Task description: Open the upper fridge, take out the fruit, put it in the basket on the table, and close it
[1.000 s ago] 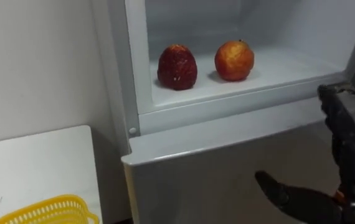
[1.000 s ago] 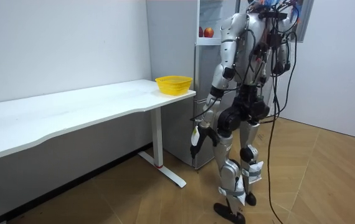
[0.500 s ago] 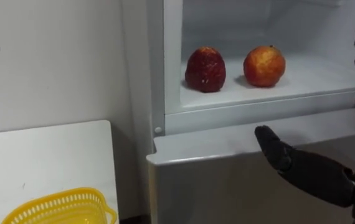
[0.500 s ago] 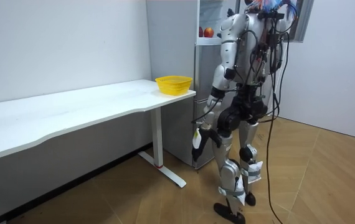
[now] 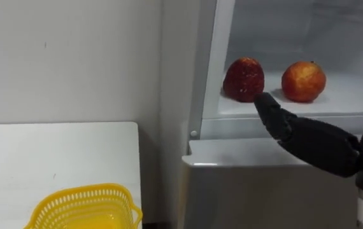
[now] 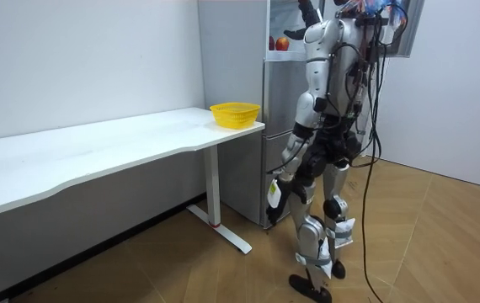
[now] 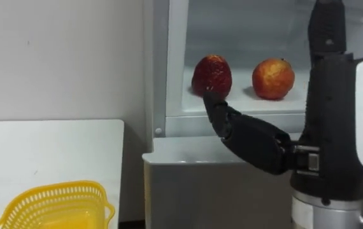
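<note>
In the open upper fridge point(image 5: 208, 63), 2 fruits sit on the shelf point(image 5: 350, 102), neither grasped yet. Your right hand point(image 5: 309, 137) points at the dark red fruit point(image 5: 244, 79), fingers nearly straight and holding nothing. You have yet to grasp it and lift it out. Your left hand point(image 6: 278, 178) hangs idle.

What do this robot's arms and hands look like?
The right hand is matt black with chunky, segmented fingers. It sits on a black forearm that has a white panel and a silver ring lower down. In the room view the arms are silver-grey shells with dark joints, and the left hand looks dark too.
</note>
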